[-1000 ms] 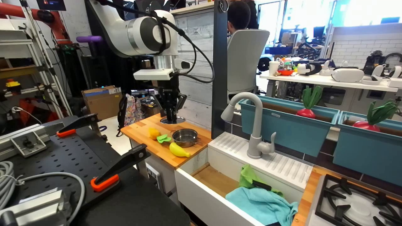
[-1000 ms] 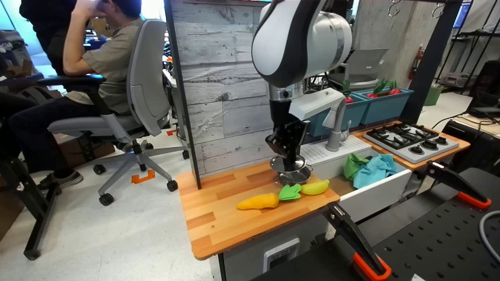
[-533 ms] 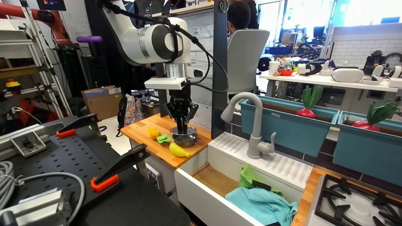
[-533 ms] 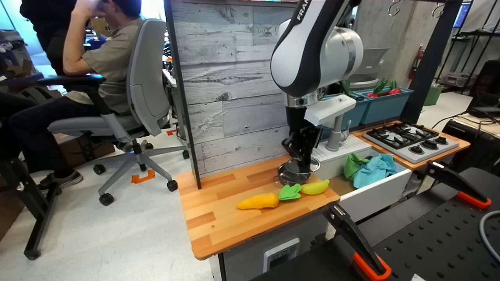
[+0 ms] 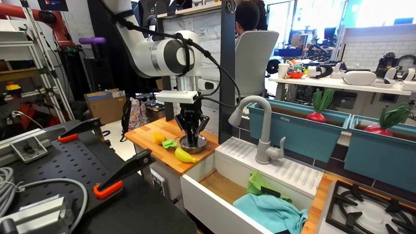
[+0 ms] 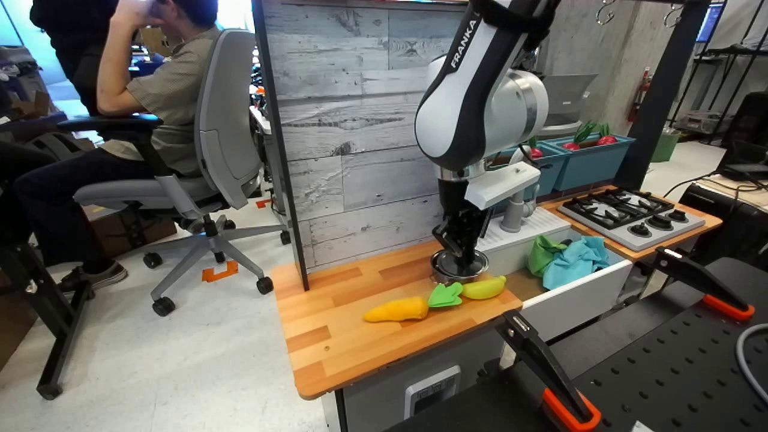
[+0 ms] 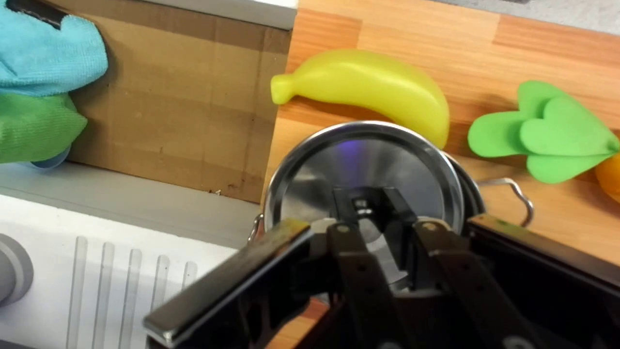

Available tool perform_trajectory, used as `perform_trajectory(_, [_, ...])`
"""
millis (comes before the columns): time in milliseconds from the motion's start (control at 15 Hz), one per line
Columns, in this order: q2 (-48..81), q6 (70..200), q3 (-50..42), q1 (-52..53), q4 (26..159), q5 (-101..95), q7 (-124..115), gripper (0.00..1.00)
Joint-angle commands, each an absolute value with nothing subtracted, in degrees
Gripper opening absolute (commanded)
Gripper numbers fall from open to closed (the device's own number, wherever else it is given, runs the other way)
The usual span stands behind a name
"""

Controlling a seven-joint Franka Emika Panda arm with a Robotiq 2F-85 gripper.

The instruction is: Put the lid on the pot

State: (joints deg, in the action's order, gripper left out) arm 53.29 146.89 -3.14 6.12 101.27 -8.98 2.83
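Note:
The shiny silver lid (image 5: 202, 141) lies level over the small silver pot (image 5: 192, 150) on the wooden counter. My gripper (image 5: 193, 143) points straight down, shut on the knob at the lid's middle; the knob is mostly hidden between the fingers. In an exterior view the lid (image 6: 445, 261) is at the pot's (image 6: 441, 277) rim. In the wrist view the lid (image 7: 315, 169) covers most of the pot (image 7: 472, 194), whose rim shows as a crescent on the right. The gripper (image 7: 370, 206) is over the lid's middle. I cannot tell if the lid is fully seated.
A yellow banana (image 6: 483, 288) lies close beside the pot. An orange carrot (image 6: 396, 309) with green leaves (image 6: 445, 296) lies along the counter. The sink (image 5: 224, 185) with cloths (image 5: 273, 211) and a grey faucet (image 5: 266, 130) adjoin. A wood-pattern wall panel (image 6: 360, 150) stands behind.
My gripper has carried the lid sideways from behind the pot to above it, then lowered it onto or just at the pot's rim. The pot and toys have not visibly moved.

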Motion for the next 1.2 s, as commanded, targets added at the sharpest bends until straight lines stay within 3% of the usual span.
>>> perform_trajectory(0, [53.76, 150.04, -3.6, 7.1, 100.56, -10.52, 1.93, 0.05])
perform_trajectory(933, [54.86, 153.46, -2.47, 6.06, 100.06, -9.69, 3.9, 0.05])
perform_trajectory(1000, [54.82, 153.3, -2.25, 5.84, 100.05, -9.62, 4.19, 0.45])
perform_trajectory(1067, [54.86, 153.16, -2.3, 5.9, 100.01, -9.68, 4.2, 0.46])
perform_trajectory(1133, [54.9, 153.07, -2.36, 5.94, 99.98, -9.71, 4.19, 0.53])
